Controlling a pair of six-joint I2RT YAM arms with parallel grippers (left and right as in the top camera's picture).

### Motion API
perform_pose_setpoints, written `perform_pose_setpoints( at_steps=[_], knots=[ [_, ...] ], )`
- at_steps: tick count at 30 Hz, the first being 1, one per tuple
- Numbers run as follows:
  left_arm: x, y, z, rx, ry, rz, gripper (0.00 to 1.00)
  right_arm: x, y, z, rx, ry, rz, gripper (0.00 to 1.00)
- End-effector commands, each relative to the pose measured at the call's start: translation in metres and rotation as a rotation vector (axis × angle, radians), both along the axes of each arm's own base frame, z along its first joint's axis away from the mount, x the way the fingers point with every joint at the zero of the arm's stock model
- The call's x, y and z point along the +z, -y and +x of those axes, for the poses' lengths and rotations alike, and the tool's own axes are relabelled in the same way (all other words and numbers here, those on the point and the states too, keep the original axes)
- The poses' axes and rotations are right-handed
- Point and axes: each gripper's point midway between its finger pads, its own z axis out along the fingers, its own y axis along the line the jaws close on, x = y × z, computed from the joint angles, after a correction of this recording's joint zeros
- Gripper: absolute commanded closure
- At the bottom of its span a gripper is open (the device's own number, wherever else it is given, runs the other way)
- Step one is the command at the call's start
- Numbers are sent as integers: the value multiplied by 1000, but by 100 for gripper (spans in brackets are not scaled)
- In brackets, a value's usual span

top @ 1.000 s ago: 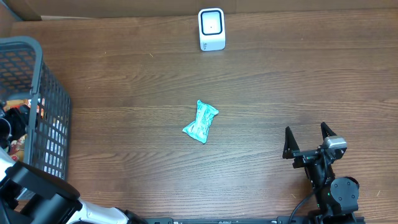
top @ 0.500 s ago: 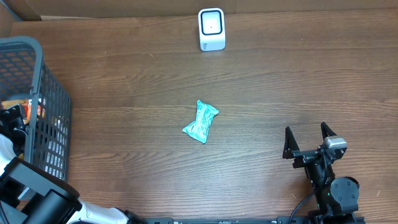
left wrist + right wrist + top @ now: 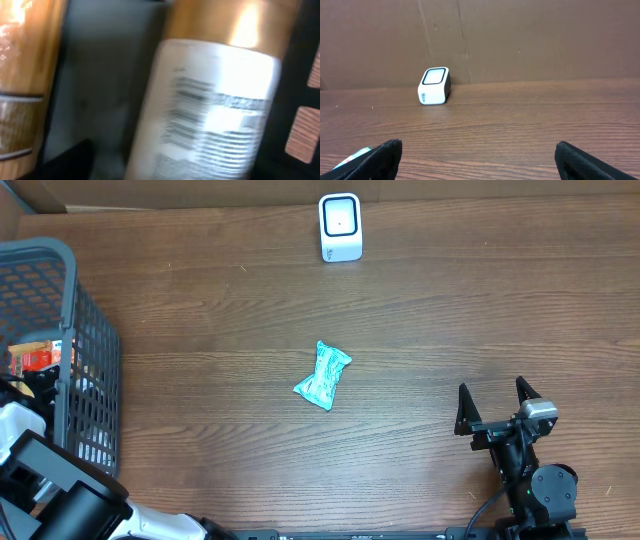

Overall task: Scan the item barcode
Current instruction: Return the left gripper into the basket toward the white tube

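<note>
The right tool (image 3: 491, 396) is held above the table (image 3: 480, 290) near its near right corner, its two fingers (image 3: 384, 156) spread wide apart with nothing between them. A white scanner (image 3: 340, 227) is stood at the middle of the far edge, and in the right wrist view it is seen upright before a cardboard wall (image 3: 530, 35). A crumpled teal packet (image 3: 323, 376) is laid flat near the middle of the table, well apart from both tools. A grey mesh basket (image 3: 85, 330) is set at the left edge, and the left tool (image 3: 24, 385) is reached down inside it. From the left wrist view, a gold-coloured item (image 3: 220, 95) with a white label and a blurred barcode is seen very close, lying in the basket. The left tool's fingers are still apart, not clamped on that item.
</note>
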Motion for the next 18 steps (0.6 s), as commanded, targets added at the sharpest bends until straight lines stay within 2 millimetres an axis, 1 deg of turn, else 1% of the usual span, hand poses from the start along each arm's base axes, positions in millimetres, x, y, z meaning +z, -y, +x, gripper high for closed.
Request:
perform_pose_setpoints(
  at_steps=[1,2,3,4,5,6,7,11,13,15,16,18],
  knots=[
    [-10,13,-3,-39,-9,-26,32,-2,2,0,-12,3,8,0],
    [-9,12,-2,-39,-7,-23,40,-2,2,0,-12,3,8,0],
    [-9,12,-2,-39,-7,-22,59,-2,2,0,-12,3,8,0],
    [-9,12,-2,-39,-6,-22,66,-2,2,0,-12,3,8,0],
    [-9,12,-2,-39,-5,-21,82,-2,2,0,-12,3,7,0],
    [-8,12,-2,-39,-4,-20,90,-2,2,0,-12,3,7,0],
    [-8,11,-1,-39,0,-17,96,-2,2,0,-12,3,7,0],
    [2,5,4,-14,16,-12,96,-2,2,0,-12,3,8,0],
    [17,-2,9,14,32,-5,96,-2,2,0,-12,3,8,0],
    [41,-14,18,55,61,10,96,-2,2,0,-12,3,8,0],
    [56,-20,23,77,79,19,96,-2,2,0,-12,3,8,0],
    [94,-33,32,133,122,38,96,-2,2,0,-12,3,8,0]
  ],
)
